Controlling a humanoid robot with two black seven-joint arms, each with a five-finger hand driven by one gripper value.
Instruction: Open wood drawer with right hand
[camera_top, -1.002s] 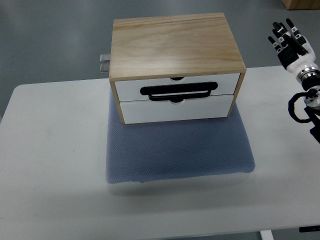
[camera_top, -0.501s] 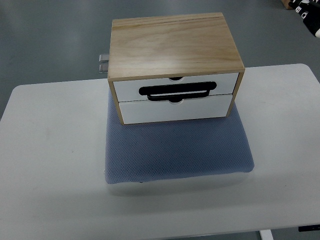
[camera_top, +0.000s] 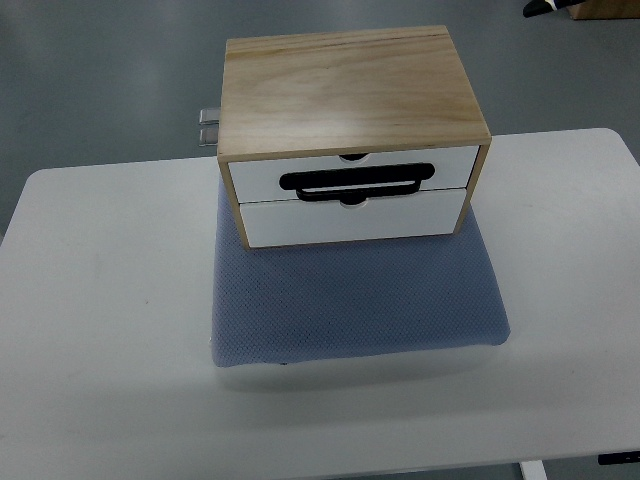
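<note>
- Wood drawer box (camera_top: 350, 95) sits on the blue mat (camera_top: 360, 300), back-centre of the white table (camera_top: 100, 330); long axis runs left-right.
- White drawer fronts face the robot's side; both look flush, shut. Black handle (camera_top: 356, 181) lies across the upper drawer (camera_top: 355, 172), lower drawer (camera_top: 352, 221) beneath.
- Only a dark sliver at the top right corner (camera_top: 545, 7), well apart from the box; can't tell if it's the right hand, or its finger state.
- Nothing touches the drawers.
</note>
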